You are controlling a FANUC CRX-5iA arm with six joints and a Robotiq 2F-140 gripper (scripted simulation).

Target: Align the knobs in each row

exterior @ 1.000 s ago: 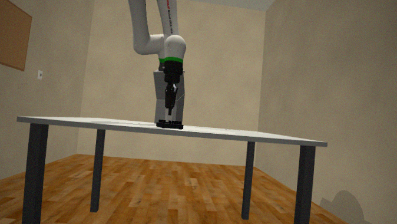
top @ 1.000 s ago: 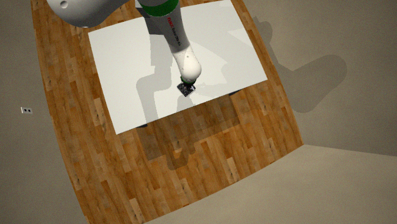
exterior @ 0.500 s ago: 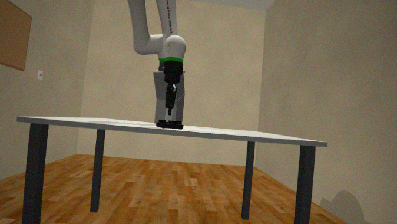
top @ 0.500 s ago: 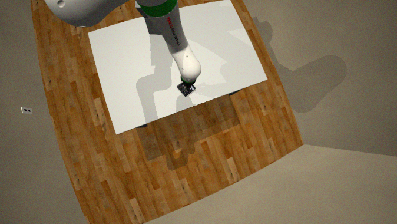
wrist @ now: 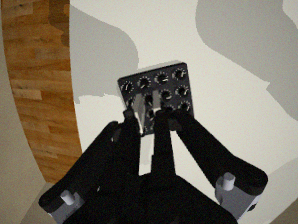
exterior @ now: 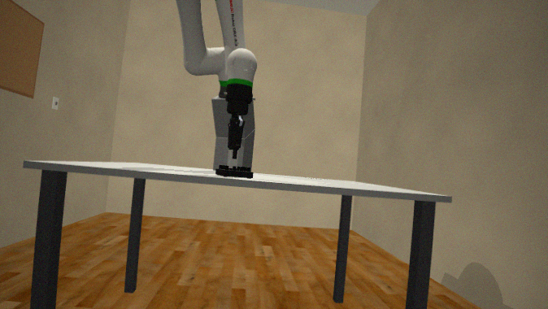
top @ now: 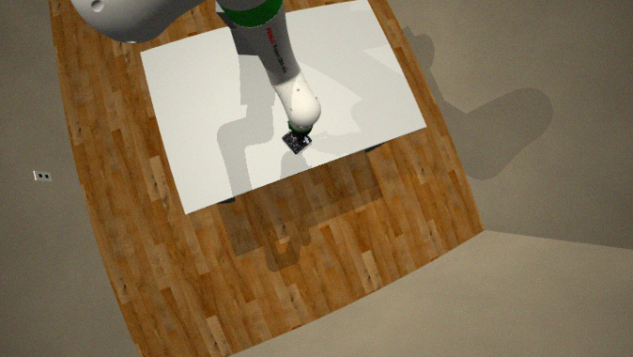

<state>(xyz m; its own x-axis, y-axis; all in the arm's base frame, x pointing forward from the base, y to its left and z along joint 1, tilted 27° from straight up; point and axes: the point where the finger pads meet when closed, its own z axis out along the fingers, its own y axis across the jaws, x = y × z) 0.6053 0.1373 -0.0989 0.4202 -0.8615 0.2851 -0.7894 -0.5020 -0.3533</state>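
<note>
The small black knob box (top: 300,148) (exterior: 235,173) (wrist: 162,86) stands flat on the white table (top: 197,117) (exterior: 122,170) (wrist: 233,136), near its front edge. Its knobs show in the wrist view as rows of dark round caps, and their white lines can be seen. My gripper (exterior: 234,155) (wrist: 148,100) points straight down over the box's near-left part and reaches down to the knobs. Its fingers are almost together, with only a knob between them. The arm's wrist hides only a little of the box in the top view.
The table's front edge runs just beyond the box, with wooden floor (top: 282,263) (wrist: 33,63) below. The grey robot pedestal (exterior: 221,122) stands behind the box. A wall socket (top: 42,176) sits far left.
</note>
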